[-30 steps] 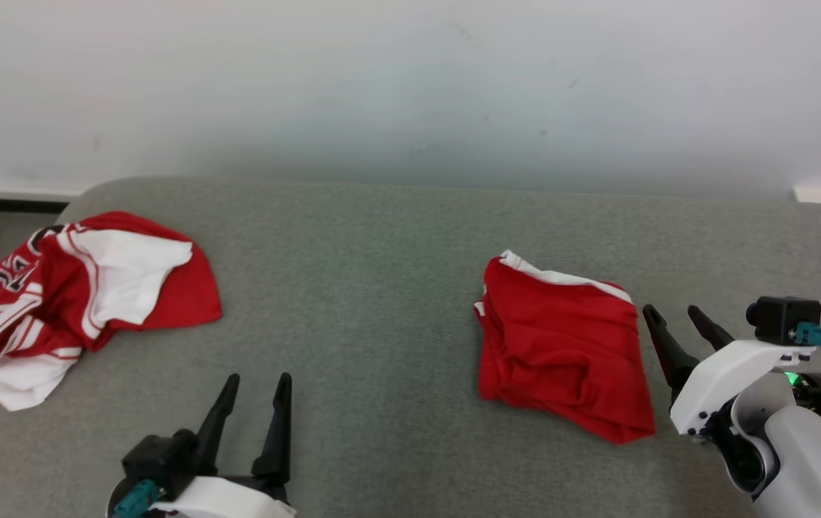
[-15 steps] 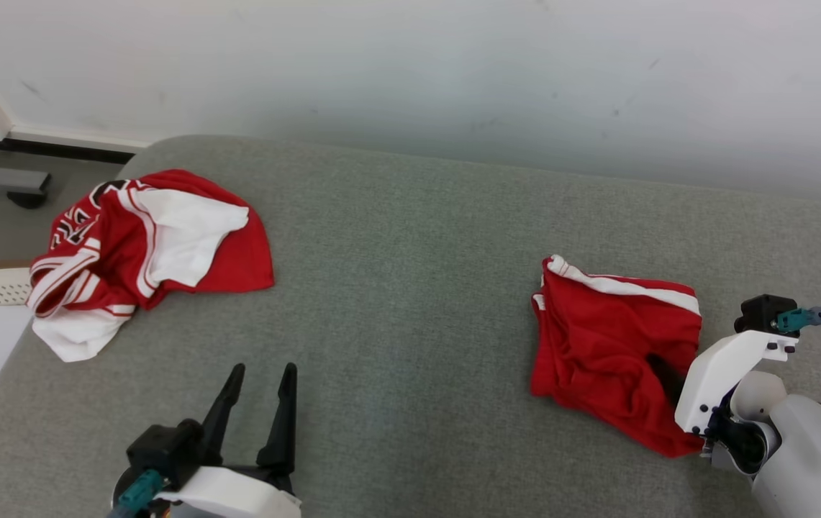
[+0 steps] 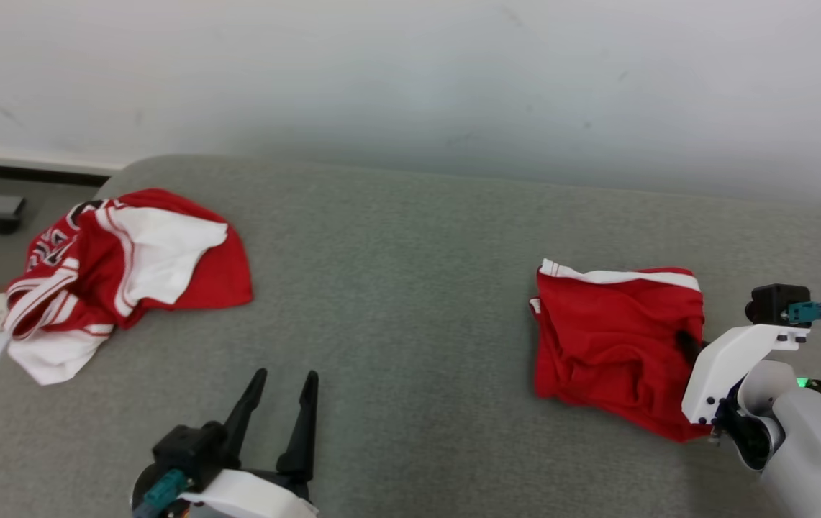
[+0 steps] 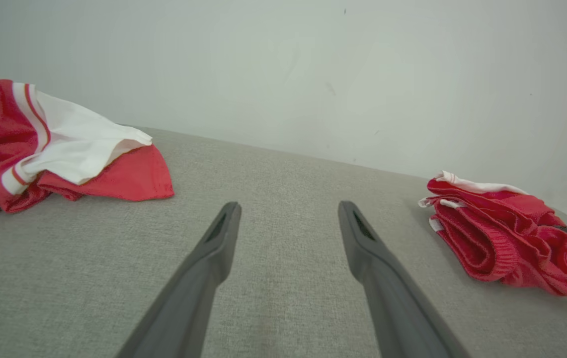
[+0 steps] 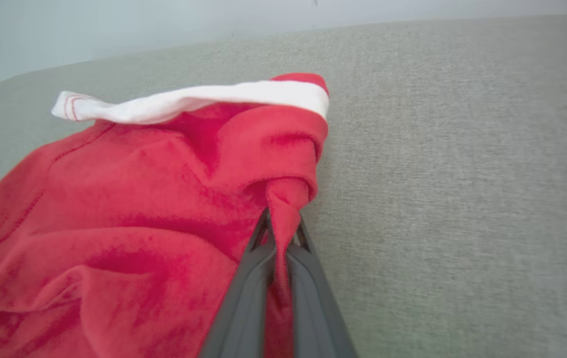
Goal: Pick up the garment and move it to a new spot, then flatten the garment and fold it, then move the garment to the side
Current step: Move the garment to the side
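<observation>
One red garment (image 3: 611,345), one jersey (image 3: 129,266), one grey surface (image 3: 396,288)

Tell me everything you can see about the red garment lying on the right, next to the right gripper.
The red garment is soft, knit-looking cloth, bright red with a white band along its far edge. It lies crumpled, not flat, on the grey padded surface at the robot's right. The right gripper has its fingers shut on a pinched fold at the garment's right edge.
</observation>
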Controlling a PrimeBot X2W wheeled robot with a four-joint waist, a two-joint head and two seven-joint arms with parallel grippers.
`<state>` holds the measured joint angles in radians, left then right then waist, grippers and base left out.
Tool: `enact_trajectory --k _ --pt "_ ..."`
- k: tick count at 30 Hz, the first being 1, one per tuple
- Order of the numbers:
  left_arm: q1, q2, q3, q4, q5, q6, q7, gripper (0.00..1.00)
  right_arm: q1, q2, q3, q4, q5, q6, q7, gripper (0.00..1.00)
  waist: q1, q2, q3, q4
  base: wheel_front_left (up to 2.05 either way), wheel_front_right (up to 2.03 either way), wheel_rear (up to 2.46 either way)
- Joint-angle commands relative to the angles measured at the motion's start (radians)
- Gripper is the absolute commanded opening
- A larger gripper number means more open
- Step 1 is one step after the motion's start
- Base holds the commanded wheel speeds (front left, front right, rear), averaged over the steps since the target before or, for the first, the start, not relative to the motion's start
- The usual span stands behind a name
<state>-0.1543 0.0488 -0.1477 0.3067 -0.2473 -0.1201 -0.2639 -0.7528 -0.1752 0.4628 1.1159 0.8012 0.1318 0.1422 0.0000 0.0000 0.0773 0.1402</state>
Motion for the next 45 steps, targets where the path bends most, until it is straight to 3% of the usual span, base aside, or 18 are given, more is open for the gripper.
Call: enact_trajectory --k 1,7,15,22,27,31,38,45 --pt "-0.013 0.004 -0.016 0.005 0.019 -0.004 0.0 1.0 -0.004 -0.026 0.013 -0.015 0.008 -0.002 -0.015 0.0 0.0 0.0 -0.017 -0.038 0.0 0.0 0.0" --pt "-0.035 0.004 -0.068 0.016 0.016 -0.009 0.0 1.0 0.005 -0.069 0.063 -0.05 0.03 -0.002 -0.049 0.0 0.0 0.0 -0.037 -0.142 0.0 0.0 0.0" --pt "-0.06 0.004 -0.134 0.036 0.013 -0.01 0.0 1.0 0.008 -0.071 0.112 -0.067 0.069 -0.002 -0.084 0.0 0.0 0.0 -0.04 -0.292 0.0 0.0 0.0" --pt "-0.069 0.004 -0.169 0.042 0.014 -0.011 0.0 1.0 0.003 -0.074 0.145 -0.081 0.112 -0.002 -0.112 0.0 0.0 0.0 -0.023 -0.361 0.0 0.0 0.0" --pt "-0.091 0.004 -0.175 0.027 0.016 -0.011 0.0 1.0 -0.044 -0.099 0.166 -0.101 0.13 -0.002 -0.137 0.0 0.0 0.0 0.025 -0.362 0.0 0.0 0.0" --pt "-0.134 0.004 -0.184 0.022 0.032 -0.011 0.0 1.0 -0.109 -0.145 0.188 -0.117 0.121 -0.002 -0.154 0.0 0.0 0.0 0.111 -0.325 0.0 0.0 0.0" --pt "-0.202 0.012 -0.183 0.011 0.04 -0.01 0.0 1.0 -0.246 -0.256 0.243 -0.113 0.081 -0.002 -0.148 0.0 0.0 0.0 0.25 -0.257 0.0 0.0 0.0" --pt "-0.245 0.024 -0.168 -0.01 0.038 -0.01 0.0 1.0 -0.375 -0.418 0.304 -0.053 0.024 -0.002 -0.122 0.0 0.0 0.0 0.366 -0.193 0.0 0.0 0.0"
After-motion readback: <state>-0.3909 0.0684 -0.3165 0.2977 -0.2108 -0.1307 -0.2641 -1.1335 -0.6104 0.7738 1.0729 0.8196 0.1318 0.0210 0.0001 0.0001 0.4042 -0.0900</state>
